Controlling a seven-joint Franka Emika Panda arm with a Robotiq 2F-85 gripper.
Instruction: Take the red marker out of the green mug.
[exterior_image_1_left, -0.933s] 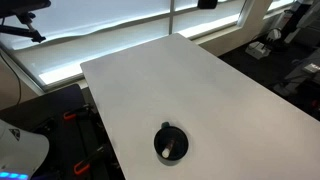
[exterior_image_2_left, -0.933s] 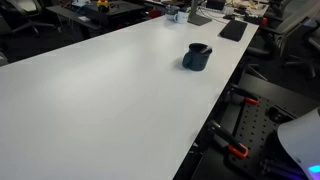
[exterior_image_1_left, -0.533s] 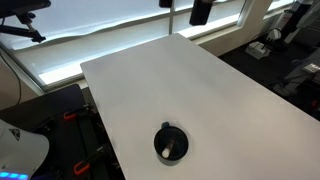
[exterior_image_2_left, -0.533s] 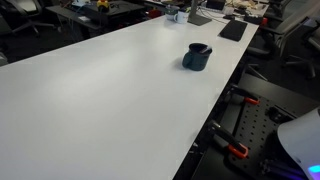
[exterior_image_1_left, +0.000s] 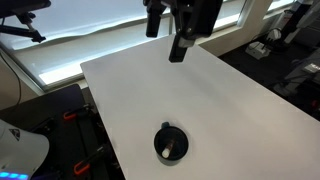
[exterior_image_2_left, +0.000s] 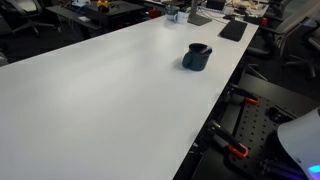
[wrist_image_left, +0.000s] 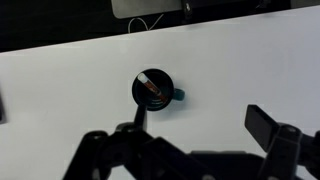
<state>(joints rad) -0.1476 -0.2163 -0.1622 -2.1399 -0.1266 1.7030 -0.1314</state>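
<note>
The green mug (exterior_image_1_left: 168, 142) stands upright near one long edge of the white table (exterior_image_1_left: 220, 95), handle to the side. It shows in both exterior views (exterior_image_2_left: 197, 57) and in the wrist view (wrist_image_left: 153, 90). The red marker (wrist_image_left: 152, 86) leans inside it, with a pale end showing (exterior_image_1_left: 172, 149); it shows at the rim in the exterior view from the side. My gripper (exterior_image_1_left: 178, 42) hangs high above the far part of the table, well away from the mug. In the wrist view its jaws (wrist_image_left: 205, 125) are open and empty, with the mug beyond the left finger.
The table's edges drop off close to the mug (exterior_image_2_left: 225, 90). A black flat pad (exterior_image_2_left: 233, 29) and small cups (exterior_image_2_left: 176, 14) sit at the table's far end. Red-handled clamps (exterior_image_1_left: 72, 115) and a dark frame lie below the edge.
The gripper has come down into the exterior view from the top edge, toward the table. The mug and marker have not moved.
</note>
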